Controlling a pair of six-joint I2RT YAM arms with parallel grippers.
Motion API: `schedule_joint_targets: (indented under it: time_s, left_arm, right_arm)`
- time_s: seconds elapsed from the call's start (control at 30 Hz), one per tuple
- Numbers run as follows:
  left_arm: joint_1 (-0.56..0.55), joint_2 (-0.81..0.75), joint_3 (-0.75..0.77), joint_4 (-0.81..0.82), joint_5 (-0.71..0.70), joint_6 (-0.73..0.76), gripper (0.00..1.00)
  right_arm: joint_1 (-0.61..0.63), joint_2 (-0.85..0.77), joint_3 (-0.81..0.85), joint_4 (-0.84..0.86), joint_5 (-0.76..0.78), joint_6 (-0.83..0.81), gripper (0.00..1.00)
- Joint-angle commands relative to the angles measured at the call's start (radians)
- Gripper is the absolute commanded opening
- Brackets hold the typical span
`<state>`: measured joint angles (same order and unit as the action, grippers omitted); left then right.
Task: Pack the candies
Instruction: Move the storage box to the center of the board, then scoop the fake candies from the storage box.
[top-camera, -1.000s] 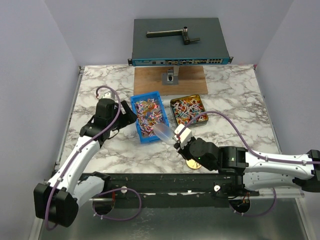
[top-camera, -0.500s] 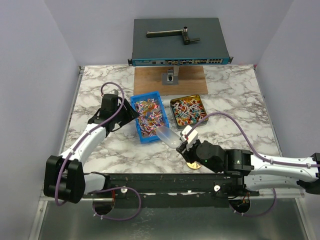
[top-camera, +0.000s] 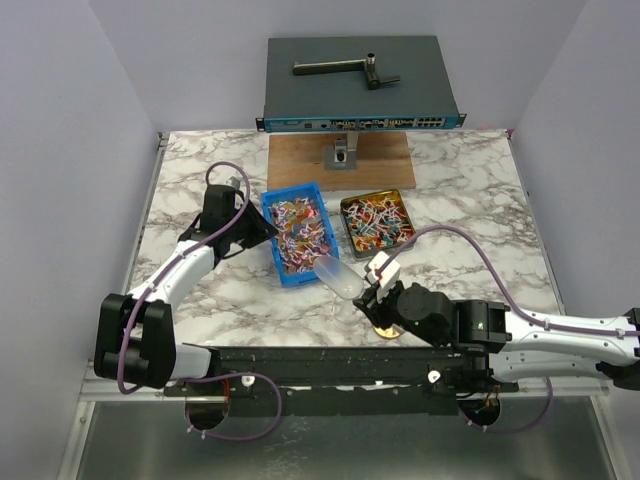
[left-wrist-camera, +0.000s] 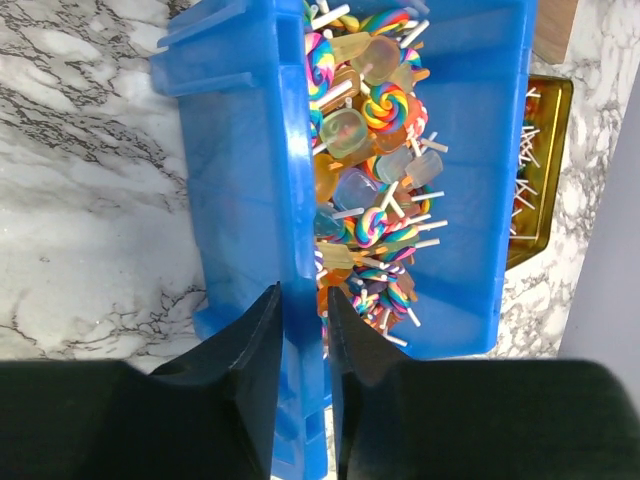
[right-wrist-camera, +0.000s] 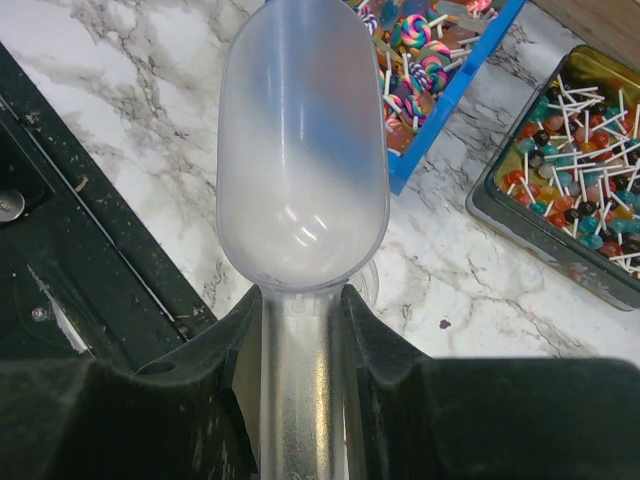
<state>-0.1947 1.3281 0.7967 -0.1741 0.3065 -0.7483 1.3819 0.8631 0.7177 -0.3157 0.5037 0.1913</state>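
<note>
Left gripper (left-wrist-camera: 303, 300): jaws closed on the left wall of the blue bin (left-wrist-camera: 240, 150), one finger outside, one inside. Right gripper (right-wrist-camera: 302, 300): clamped on the handle of a translucent scoop (right-wrist-camera: 300, 150).

Marble table (top-camera: 480, 230) carries everything. Far edge: grey network switch (top-camera: 360, 85), with a wooden board (top-camera: 300, 160) just in front of it.

Blue bin sits mid-table, left of centre and slightly skewed. Gold tin (top-camera: 412, 228) is just right of it, not touching.

Scoop bowl points far-left, its tip over the bin's near right corner. From the top view I can't tell whether it touches the bin.

The candies (left-wrist-camera: 370, 200) are stick lollipops, swirled and plain, heaped in the bin. More of them, smaller and round, fill the tin.

Round gold lid (top-camera: 383, 329) lies at the near edge, partly under the right arm.
</note>
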Motion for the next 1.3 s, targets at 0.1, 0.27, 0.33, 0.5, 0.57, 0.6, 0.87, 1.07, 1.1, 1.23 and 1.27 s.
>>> schedule_joint_targets:
  time_s: [0.1,0.27,0.33,0.5,0.57,0.6,0.87,1.07,1.1,1.23,1.27]
  left_arm:
    - [0.010,0.013,0.011,0.059,0.100,-0.005,0.06]
    - [0.011,-0.028,-0.027,0.071,0.091,-0.019,0.00]
    - [0.010,-0.059,-0.058,0.088,0.080,-0.042,0.00]
    - [0.010,-0.160,-0.164,0.142,0.027,-0.128,0.00]
    - [0.009,-0.203,-0.208,0.167,0.001,-0.160,0.00]
    - [0.009,-0.220,-0.231,0.169,-0.012,-0.173,0.00]
    - [0.000,-0.352,-0.372,0.257,-0.095,-0.337,0.00]
    - [-0.059,-0.392,-0.397,0.292,-0.156,-0.387,0.00]
    - [-0.071,-0.393,-0.396,0.295,-0.169,-0.391,0.00]
    - [-0.125,-0.388,-0.395,0.310,-0.213,-0.412,0.00]
    - [-0.135,-0.385,-0.396,0.313,-0.224,-0.418,0.00]
  right_arm:
    - [0.005,0.027,0.000,0.018,-0.018,0.028,0.01]
    - [0.006,0.051,0.022,0.000,0.005,0.037,0.01]
    - [0.006,0.069,0.046,-0.031,0.010,0.045,0.01]
    - [0.006,0.104,0.111,-0.113,0.034,0.060,0.01]
    - [0.006,0.113,0.134,-0.144,0.039,0.068,0.01]
    - [0.005,0.119,0.145,-0.161,0.040,0.071,0.01]
    - [-0.023,0.209,0.262,-0.291,-0.022,0.092,0.01]
    - [-0.158,0.304,0.398,-0.429,-0.192,0.108,0.01]
    - [-0.178,0.322,0.418,-0.447,-0.217,0.113,0.01]
    - [-0.199,0.388,0.483,-0.524,-0.264,0.130,0.01]
    - [-0.200,0.396,0.494,-0.533,-0.272,0.132,0.01]
